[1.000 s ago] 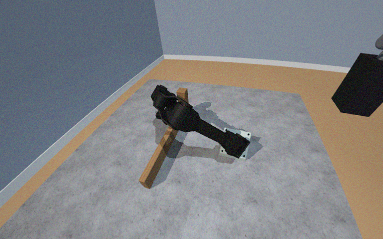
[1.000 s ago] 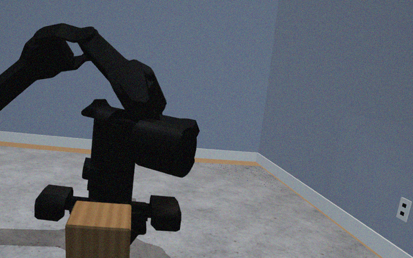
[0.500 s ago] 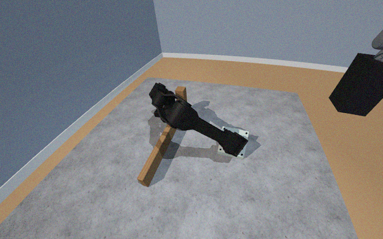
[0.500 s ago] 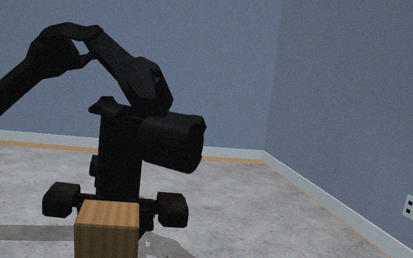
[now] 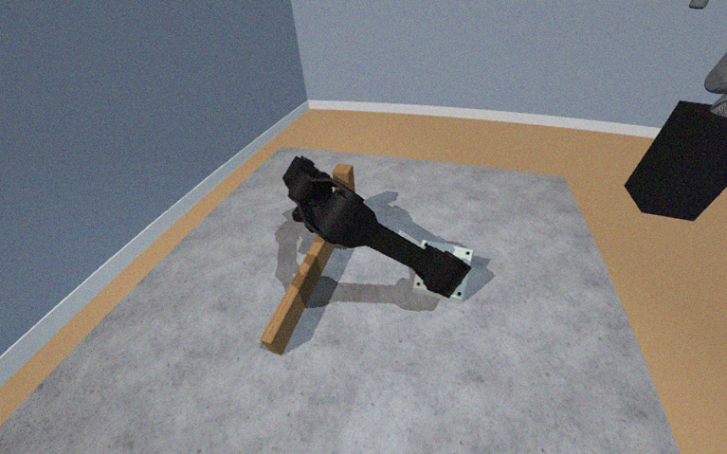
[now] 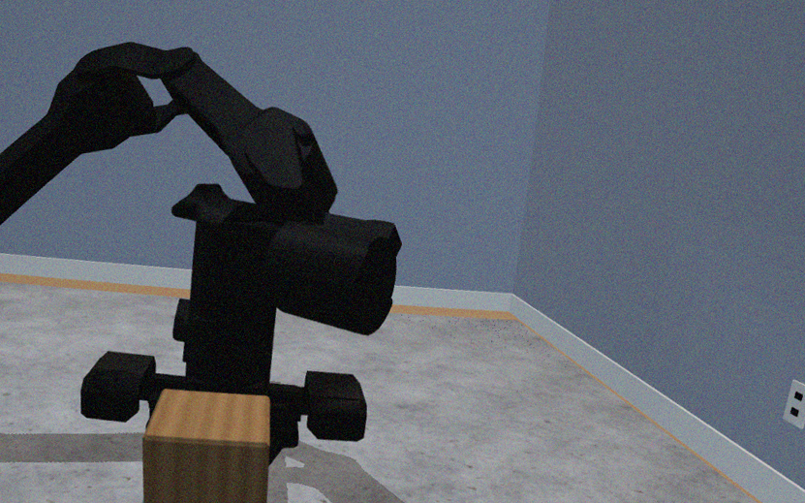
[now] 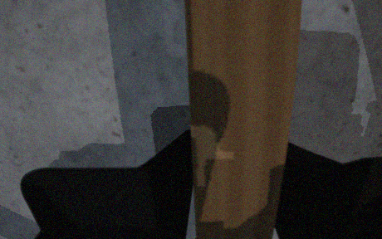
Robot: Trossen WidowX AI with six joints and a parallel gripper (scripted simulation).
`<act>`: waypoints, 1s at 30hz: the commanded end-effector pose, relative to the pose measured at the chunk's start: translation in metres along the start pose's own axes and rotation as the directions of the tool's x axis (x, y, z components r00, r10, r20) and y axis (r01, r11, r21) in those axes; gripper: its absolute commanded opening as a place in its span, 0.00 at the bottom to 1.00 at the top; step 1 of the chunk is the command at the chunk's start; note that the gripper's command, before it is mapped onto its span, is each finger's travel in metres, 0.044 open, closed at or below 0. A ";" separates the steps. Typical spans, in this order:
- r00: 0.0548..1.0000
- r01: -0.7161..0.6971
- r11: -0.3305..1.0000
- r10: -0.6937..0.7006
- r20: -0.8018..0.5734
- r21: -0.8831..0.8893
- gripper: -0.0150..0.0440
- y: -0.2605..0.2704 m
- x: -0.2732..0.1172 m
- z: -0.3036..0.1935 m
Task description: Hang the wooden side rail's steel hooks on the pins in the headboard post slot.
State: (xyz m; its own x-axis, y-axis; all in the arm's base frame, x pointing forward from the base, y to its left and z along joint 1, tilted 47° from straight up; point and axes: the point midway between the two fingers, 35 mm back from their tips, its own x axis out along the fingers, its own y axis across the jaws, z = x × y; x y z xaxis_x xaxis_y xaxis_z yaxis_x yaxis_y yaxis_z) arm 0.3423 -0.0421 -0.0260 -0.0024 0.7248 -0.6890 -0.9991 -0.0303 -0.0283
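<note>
Wooden side rail (image 5: 299, 290) (image 7: 249, 54), clenched in the jaws, lies 1 end well inside the table (image 5: 454, 392) (image 6: 480, 396) (image 7: 54, 83) edges.

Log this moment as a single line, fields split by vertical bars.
gripper: closed on side rail | hooks: not visible | headboard post: not visible | hang: unconfirmed | release: not done

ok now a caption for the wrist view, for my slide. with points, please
Wooden side rail (image 5: 298, 294) (image 7: 245, 54) gripped between the black fingers, shadows falling across the wood and the mottled grey surface (image 5: 420, 401) (image 6: 460, 390) (image 7: 54, 83).
</note>
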 end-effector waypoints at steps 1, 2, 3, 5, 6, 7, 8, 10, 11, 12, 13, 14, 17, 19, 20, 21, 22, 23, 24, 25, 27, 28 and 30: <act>1.000 0.019 1.000 -0.019 -0.005 -0.001 0.25 -0.002 -0.008 -0.002; 1.000 0.019 1.000 -0.019 -0.005 -0.001 0.25 -0.002 -0.008 -0.002; 1.000 0.019 1.000 -0.019 -0.005 -0.001 0.25 -0.002 -0.009 -0.002; 1.000 0.019 1.000 -0.019 -0.005 -0.001 0.25 -0.002 -0.009 -0.002; 1.000 0.019 1.000 -0.019 -0.005 -0.001 0.25 -0.002 -0.009 -0.002; 1.000 0.019 1.000 -0.019 -0.005 -0.001 0.25 -0.002 -0.009 -0.002; 1.000 0.019 1.000 -0.019 -0.005 -0.001 0.25 -0.002 -0.009 -0.002; 1.000 0.019 1.000 -0.019 -0.005 -0.001 0.25 -0.002 -0.010 -0.002; 1.000 0.019 1.000 -0.019 -0.005 -0.001 0.25 -0.002 -0.010 -0.002; 1.000 0.019 1.000 -0.019 -0.005 -0.001 0.25 -0.002 -0.010 -0.002; 1.000 0.019 1.000 -0.019 -0.005 -0.001 0.25 -0.002 -0.010 -0.002; 1.000 0.019 1.000 -0.019 -0.005 -0.001 0.25 -0.002 -0.010 -0.002; 1.000 0.019 1.000 -0.019 -0.005 -0.001 0.25 -0.002 -0.011 -0.002; 1.000 0.019 1.000 -0.019 -0.005 -0.001 0.25 -0.002 -0.011 -0.002; 1.000 0.019 1.000 -0.019 -0.005 -0.001 0.25 -0.002 -0.011 -0.002; 1.000 0.019 1.000 -0.019 -0.005 -0.001 0.25 -0.002 -0.012 -0.002; 1.000 0.019 1.000 -0.019 -0.005 -0.001 0.25 -0.002 -0.012 -0.002; 1.000 0.019 1.000 -0.019 -0.005 -0.001 0.25 -0.002 -0.012 -0.002; 1.000 0.019 1.000 -0.019 -0.005 -0.001 0.25 -0.002 -0.012 -0.002; 1.000 0.019 1.000 -0.019 -0.005 -0.001 0.25 -0.002 -0.012 -0.002; 1.000 0.019 1.000 -0.019 -0.005 -0.001 0.25 -0.002 -0.013 -0.002; 1.000 0.019 1.000 -0.019 -0.005 -0.001 0.25 -0.002 -0.013 -0.002; 1.000 0.019 1.000 -0.019 -0.005 -0.001 0.25 -0.002 -0.013 -0.002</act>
State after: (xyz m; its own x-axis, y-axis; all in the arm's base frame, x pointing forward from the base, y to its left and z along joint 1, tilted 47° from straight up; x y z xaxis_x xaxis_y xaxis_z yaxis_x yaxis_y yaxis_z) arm 0.3423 -0.0457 -0.0226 -0.0023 0.7248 -0.6889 -0.9992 -0.0299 -0.0281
